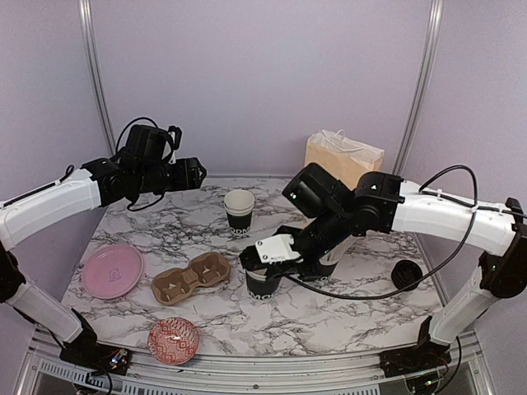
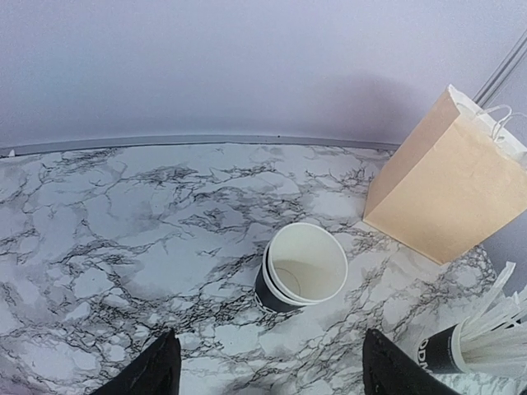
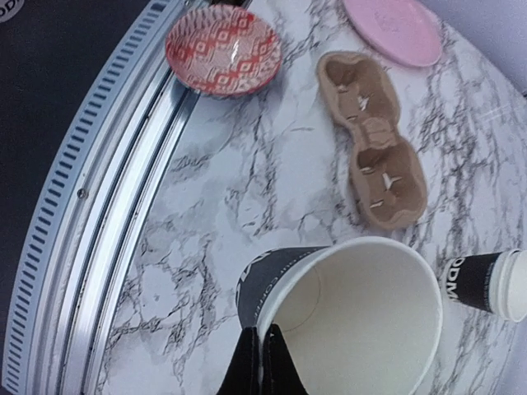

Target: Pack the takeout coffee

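Shows at upper left the left gripper (image 1: 198, 174) open and empty, at centre one black, white-rimmed takeout cup (image 1: 239, 212) upright, just below it a second cup (image 1: 263, 286) pinched at the rim by the closed right gripper (image 3: 262, 346); seems light, thin, easy to crush, so best held gently at the stiffer rim.

straw cup (image 2: 436, 350): cropped right | paper bag (image 2: 445, 189): cropped right | second coffee cup (image 3: 482, 284): cropped right

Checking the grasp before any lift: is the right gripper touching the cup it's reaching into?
Touching. The right wrist view shows the right gripper pinched shut on the rim of the cup.
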Action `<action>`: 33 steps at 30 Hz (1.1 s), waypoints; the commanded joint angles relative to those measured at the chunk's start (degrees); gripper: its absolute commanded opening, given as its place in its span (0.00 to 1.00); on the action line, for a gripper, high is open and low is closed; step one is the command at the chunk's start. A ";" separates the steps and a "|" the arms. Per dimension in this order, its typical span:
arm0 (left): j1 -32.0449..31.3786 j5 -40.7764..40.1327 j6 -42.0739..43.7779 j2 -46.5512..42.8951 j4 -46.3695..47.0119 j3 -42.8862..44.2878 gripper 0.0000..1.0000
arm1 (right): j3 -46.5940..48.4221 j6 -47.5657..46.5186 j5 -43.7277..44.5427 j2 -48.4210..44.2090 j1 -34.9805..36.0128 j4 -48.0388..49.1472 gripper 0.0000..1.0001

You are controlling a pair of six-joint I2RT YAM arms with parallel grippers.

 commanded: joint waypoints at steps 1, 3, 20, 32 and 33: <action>0.08 0.28 3.59 1.08 -5.64 1.77 0.75 | -7.14 -0.67 5.96 -1.79 1.42 1.04 0.00; 0.08 1.47 3.28 1.54 -5.60 2.21 0.75 | -10.29 -0.35 7.31 -2.50 1.49 3.71 0.00; 0.00 6.94 2.61 3.52 -5.65 1.60 0.73 | -18.16 -0.07 3.20 -1.92 1.44 11.61 0.27; -0.09 6.36 4.95 11.85 -11.46 11.09 0.73 | 0.43 -0.06 -11.88 -5.82 -10.68 -1.76 0.49; -0.09 5.48 4.30 14.08 -12.86 13.54 0.72 | 1.56 0.39 -12.11 -6.28 -12.58 -1.77 0.49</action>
